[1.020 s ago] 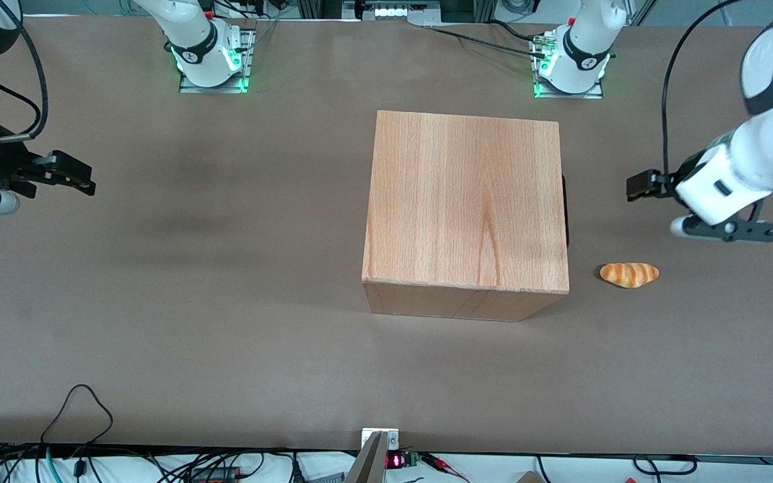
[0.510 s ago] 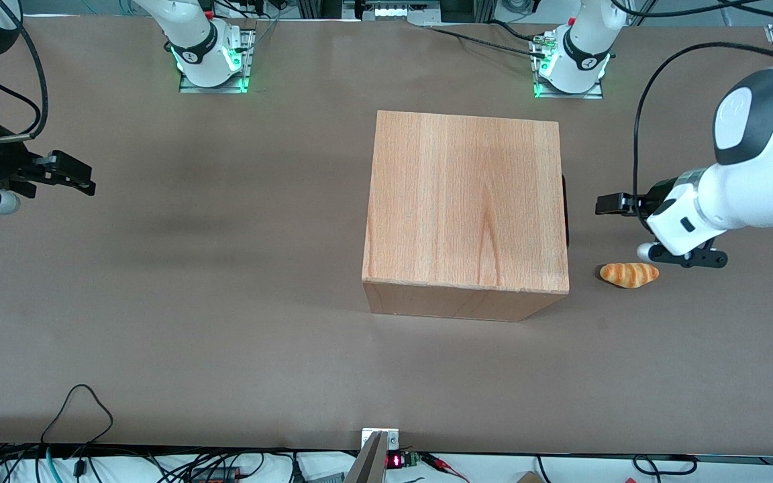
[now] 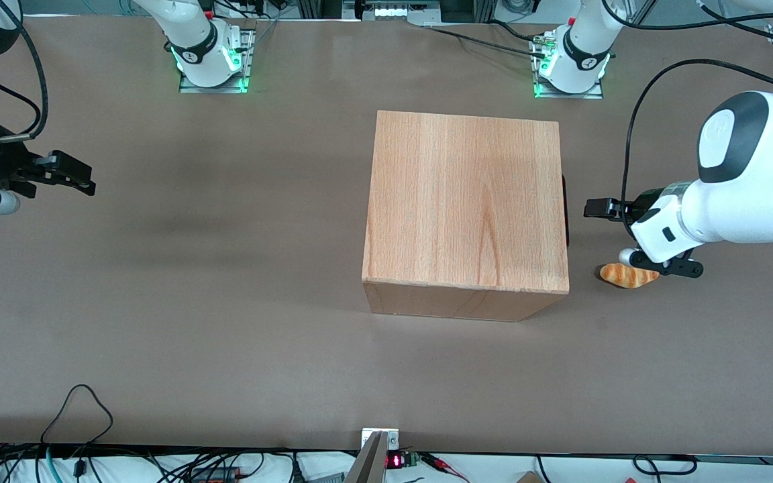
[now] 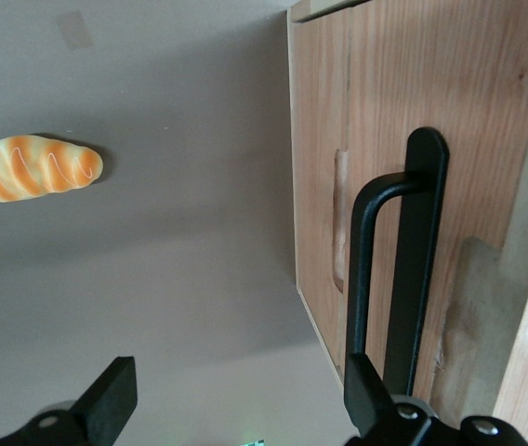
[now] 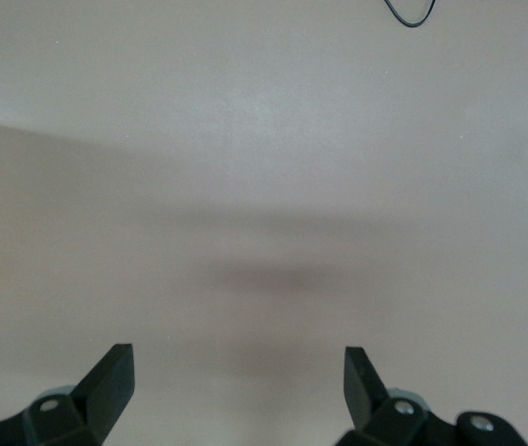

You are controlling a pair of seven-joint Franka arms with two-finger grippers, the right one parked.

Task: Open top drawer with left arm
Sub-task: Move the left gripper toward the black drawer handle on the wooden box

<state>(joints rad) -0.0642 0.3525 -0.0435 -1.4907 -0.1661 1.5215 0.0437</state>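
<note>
One rigid black handle (image 4: 403,269) on the shut drawer (image 4: 413,111) faces the wide pincer (image 4: 236,400) just short of it; stiff wood, grip mid-bar.

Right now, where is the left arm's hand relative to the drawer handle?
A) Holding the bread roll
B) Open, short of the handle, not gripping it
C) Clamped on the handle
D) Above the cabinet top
B: the hand is open, with the black handle ahead of its fingertips and nothing between them.

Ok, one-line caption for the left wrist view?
Open gripper nearing the closed top drawer's black handle, bread roll on the table beside.
</note>
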